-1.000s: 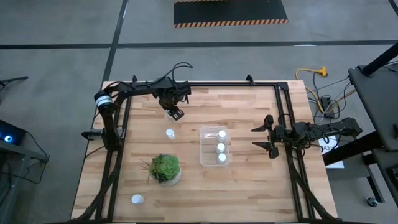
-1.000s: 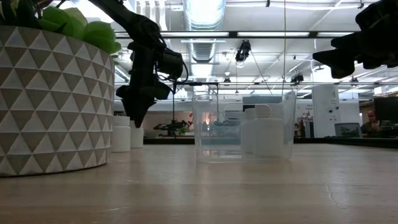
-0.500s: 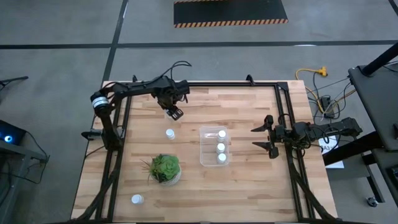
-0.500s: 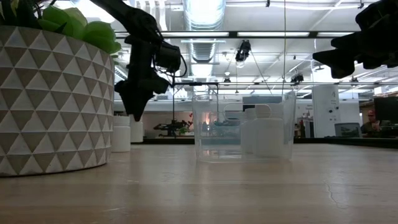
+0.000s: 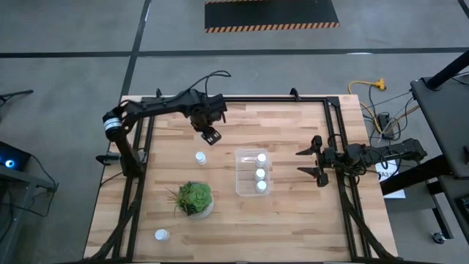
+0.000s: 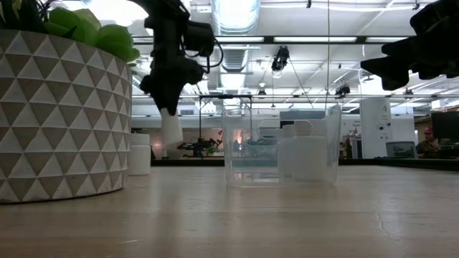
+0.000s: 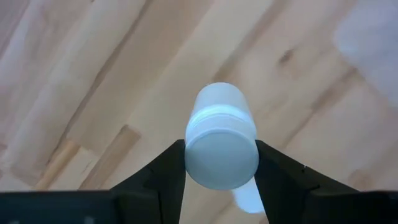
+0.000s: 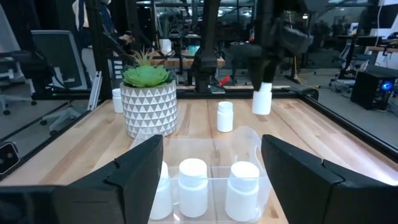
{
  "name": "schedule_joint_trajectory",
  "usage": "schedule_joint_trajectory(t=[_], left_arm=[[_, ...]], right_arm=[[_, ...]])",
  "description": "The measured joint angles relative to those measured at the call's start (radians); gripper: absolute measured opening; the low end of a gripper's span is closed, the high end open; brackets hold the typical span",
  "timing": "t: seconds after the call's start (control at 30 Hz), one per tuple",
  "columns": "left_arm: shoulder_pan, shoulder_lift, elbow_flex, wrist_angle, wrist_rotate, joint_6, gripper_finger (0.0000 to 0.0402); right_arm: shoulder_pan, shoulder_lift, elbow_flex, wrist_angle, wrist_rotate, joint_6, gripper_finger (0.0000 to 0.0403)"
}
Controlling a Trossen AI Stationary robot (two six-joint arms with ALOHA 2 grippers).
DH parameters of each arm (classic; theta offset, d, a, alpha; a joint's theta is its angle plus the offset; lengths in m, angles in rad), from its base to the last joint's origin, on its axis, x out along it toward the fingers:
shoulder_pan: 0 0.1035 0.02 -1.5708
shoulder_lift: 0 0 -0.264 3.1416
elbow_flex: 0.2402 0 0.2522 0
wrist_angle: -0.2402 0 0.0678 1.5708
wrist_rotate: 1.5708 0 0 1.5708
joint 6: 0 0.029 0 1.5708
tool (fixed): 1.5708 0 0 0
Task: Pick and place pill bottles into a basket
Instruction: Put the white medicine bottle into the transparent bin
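Note:
My left gripper [image 5: 212, 134] hangs over the far left part of the table, shut on a white pill bottle [image 6: 171, 130] that is off the wood. The clear basket [image 5: 239, 183] stands mid-table with three white pill bottles [image 5: 259, 173] inside. One loose pill bottle [image 5: 200, 157] stands upright between the held one and the plant. Another [image 5: 161, 235] stands at the near left corner. My right gripper [image 5: 302, 161] waits open at the table's right side, pointing level at the basket. My left gripper pinches the bottle's cap end [image 7: 189, 155] between its two fingers [image 7: 166, 171], one on each side. The fingers come from above, pointing down. The bottle hangs below them, nearly upright, lifted clear of the table.
A green plant in a white patterned pot [image 5: 194, 199] stands near-left of the basket. Black frame rails [image 5: 333, 125] run along the table's edges. Bare wood lies between the held bottle and the basket.
My left gripper has risen with the pill bottle, lifting it off the table, and has drifted a little toward the basket. The right arm has kept still.

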State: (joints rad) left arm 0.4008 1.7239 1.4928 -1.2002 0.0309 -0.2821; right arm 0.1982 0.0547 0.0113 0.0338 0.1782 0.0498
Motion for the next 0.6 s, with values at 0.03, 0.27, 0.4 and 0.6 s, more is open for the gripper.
schedule_joint_trajectory(t=[0.03, 0.27, 0.4, 0.6], left_arm=[[-0.009, -0.001, 0.011, 0.005, 0.007, 0.0, 0.0152], [-0.071, -0.001, 0.077, 0.002, 0.028, -0.003, 0.0152], [-0.103, -0.001, 0.107, 0.0, 0.035, -0.004, 0.0152], [-0.144, 0.0, 0.165, -0.021, 0.041, -0.033, 0.0152]], right_arm=[[0.0, 0.0, 0.0, 0.0, -0.001, 0.001, 0.026], [0.0, 0.0, 0.0, 0.0, -0.001, 0.0, 0.026], [0.0, 0.0, 0.0, 0.0, -0.001, 0.0, 0.026], [0.0, 0.0, 0.0, 0.0, -0.001, 0.001, 0.026]])
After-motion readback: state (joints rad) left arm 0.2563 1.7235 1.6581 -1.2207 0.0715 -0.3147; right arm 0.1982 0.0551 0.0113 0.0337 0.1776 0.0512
